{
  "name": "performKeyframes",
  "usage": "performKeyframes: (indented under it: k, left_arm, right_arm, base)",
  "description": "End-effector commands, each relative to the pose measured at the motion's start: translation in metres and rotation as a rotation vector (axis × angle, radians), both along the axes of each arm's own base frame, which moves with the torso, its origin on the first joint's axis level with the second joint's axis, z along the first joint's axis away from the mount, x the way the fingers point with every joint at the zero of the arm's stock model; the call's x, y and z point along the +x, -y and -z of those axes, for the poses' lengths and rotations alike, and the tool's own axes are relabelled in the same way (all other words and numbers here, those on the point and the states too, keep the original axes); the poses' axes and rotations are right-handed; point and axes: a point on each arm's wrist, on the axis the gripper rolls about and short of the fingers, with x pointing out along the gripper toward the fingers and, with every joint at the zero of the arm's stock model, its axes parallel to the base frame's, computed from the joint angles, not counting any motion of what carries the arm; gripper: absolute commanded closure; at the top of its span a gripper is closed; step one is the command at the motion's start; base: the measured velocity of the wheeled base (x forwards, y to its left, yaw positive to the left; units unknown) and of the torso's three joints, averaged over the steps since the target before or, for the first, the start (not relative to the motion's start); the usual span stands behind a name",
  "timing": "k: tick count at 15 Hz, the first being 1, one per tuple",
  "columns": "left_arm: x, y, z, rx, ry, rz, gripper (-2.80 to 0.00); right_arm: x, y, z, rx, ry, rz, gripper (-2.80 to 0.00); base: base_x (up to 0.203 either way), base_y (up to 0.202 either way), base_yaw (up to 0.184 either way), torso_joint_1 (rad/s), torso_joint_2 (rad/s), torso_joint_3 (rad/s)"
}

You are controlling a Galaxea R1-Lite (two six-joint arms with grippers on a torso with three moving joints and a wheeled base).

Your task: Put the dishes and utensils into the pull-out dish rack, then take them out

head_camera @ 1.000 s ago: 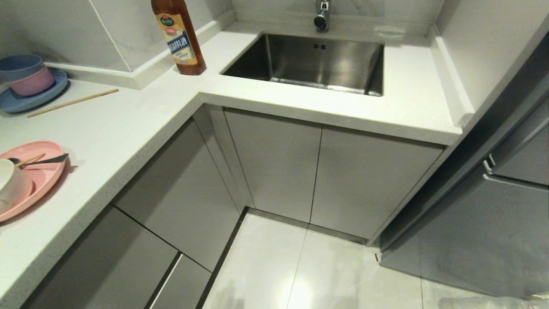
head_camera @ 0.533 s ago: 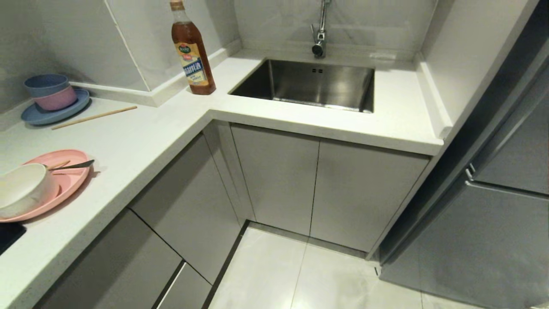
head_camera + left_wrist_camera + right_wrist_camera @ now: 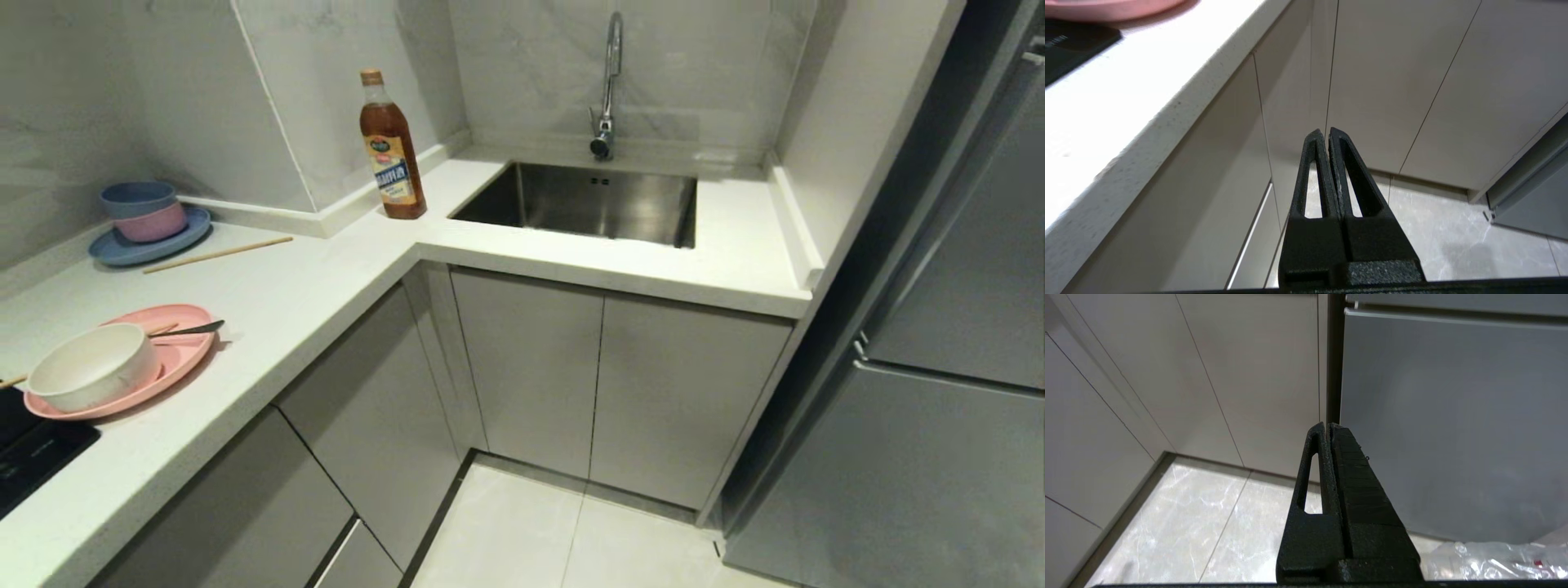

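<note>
left gripper point(image 3: 1327, 134) closed, empty; right gripper point(image 3: 1327, 426) closed | bowl point(image 3: 91, 366) on pink plate point(image 3: 175, 359) (countertop)

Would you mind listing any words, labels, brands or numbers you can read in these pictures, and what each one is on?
None can be quoted with confidence.
Brown sauce bottle on the counter by the sink: a yellow and blue label with a round green emblem and white characters, too small to read.
Black panel on the counter, in the left wrist view: faint pale markings, too blurred to read.
Cabinets, fridge and dishes: no text visible.
</note>
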Motion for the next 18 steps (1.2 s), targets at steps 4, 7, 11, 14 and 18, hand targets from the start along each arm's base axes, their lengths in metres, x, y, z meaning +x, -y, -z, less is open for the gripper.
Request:
performKeyframes:
  k: [4,7,11,14,18]
  left_arm:
    - [0.0,0.0,0.0,-0.001,0.0,-0.001,0.0]
    - [0.0,0.0,0.0,-0.001,0.0,-0.001,0.0]
    - [0.0,0.0,0.0,-0.001,0.0,-0.001,0.0]
    - [0.0,0.0,0.0,-0.003,0.0,-0.002,0.0]
    - [0.0,0.0,0.0,-0.004,0.0,-0.002,0.0]
  right_arm:
    - [0.0002,0.0,0.0008,0.0,-0.002,0.0,0.0]
    - [0.0002,0.0,0.0009,0.0,-0.003,0.0,0.0]
    - [0.0001,0.0,0.0005,0.0,-0.001,0.0,0.0]
    - [0.0002,0.0,0.0008,0.0,-0.002,0.0,0.0]
    - [0.0001,0.0,0.0004,0.0,-0.001,0.0,0.0]
  base:
    - [0.0,0.0,0.0,0.004,0.0,0.2]
    - [0.0,0.0,0.0,0.006,0.0,0.203]
    - [0.0,0.0,0.0,0.003,0.0,0.201]
    - [0.0,0.0,0.0,0.0,0.0,0.185]
    - [0.0,0.0,0.0,0.001,0.0,0.043]
